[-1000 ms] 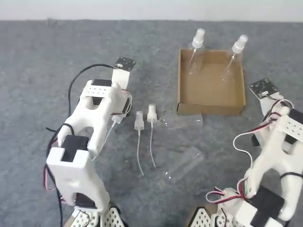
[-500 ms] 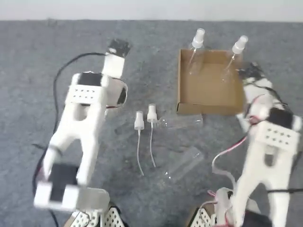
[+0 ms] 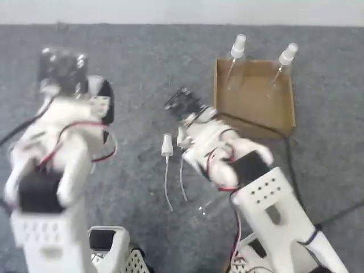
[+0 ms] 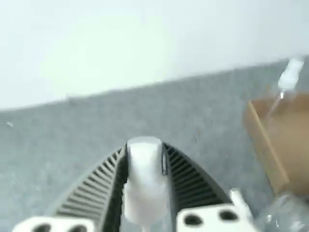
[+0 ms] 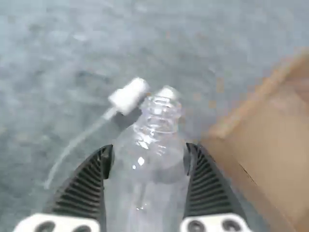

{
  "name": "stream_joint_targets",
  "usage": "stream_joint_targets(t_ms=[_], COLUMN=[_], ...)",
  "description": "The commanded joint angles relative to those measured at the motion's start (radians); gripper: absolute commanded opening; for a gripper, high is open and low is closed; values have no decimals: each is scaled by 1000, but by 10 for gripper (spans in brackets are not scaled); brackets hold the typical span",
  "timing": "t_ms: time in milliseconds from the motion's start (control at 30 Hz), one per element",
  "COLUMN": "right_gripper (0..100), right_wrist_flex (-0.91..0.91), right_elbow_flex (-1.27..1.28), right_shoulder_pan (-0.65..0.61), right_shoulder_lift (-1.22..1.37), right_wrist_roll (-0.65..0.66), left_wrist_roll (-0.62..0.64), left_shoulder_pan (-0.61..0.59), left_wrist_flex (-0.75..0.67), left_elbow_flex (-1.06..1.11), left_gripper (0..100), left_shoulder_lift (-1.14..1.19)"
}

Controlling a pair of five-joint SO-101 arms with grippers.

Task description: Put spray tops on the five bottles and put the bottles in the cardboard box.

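My left gripper (image 4: 143, 151) is raised above the table at the left (image 3: 62, 65) and is shut on a white spray top (image 4: 142, 186). My right gripper (image 5: 147, 155) is low over the middle of the table, shut on a clear bottle (image 5: 152, 145) that has no top. A loose spray top (image 5: 128, 95) lies next to the bottle's neck. Two loose spray tops (image 3: 166, 145) (image 3: 182, 136) with long tubes lie left of the right arm. The cardboard box (image 3: 256, 99) holds two topped bottles (image 3: 238, 45) (image 3: 287, 54), which lean on its far wall.
Another clear bottle (image 3: 207, 207) without a top lies near the front, partly under the right arm. The box corner (image 5: 270, 159) is close beside the right gripper. Grey carpet covers the table, with free room at the left and far middle.
The right arm has swung from the right side across to the middle, with the clear bottle in its gripper. The left arm has lifted and moved to the left, now holding the spray top.
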Motion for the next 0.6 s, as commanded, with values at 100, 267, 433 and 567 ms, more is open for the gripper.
stream_joint_targets(t_ms=[100, 267, 433, 567], right_gripper=[7, 6, 6, 6], right_wrist_flex=[-133, -320, -507, -542], right_elbow_flex=[115, 255, 423, 491], right_shoulder_pan=[-104, -168, -189, -189], right_shoulder_lift=[-130, -259, -375, -429], right_wrist_roll=[11, 12, -55, -72], left_wrist_roll=[158, 351, 473, 519], left_shoulder_pan=[-5, -2, -2, 18], left_wrist_flex=[-181, -252, -278, -365], left_elbow_flex=[-27, -21, -21, 27], left_gripper=[10, 10, 10, 10], left_shoulder_lift=[-160, -160, -158, -160])
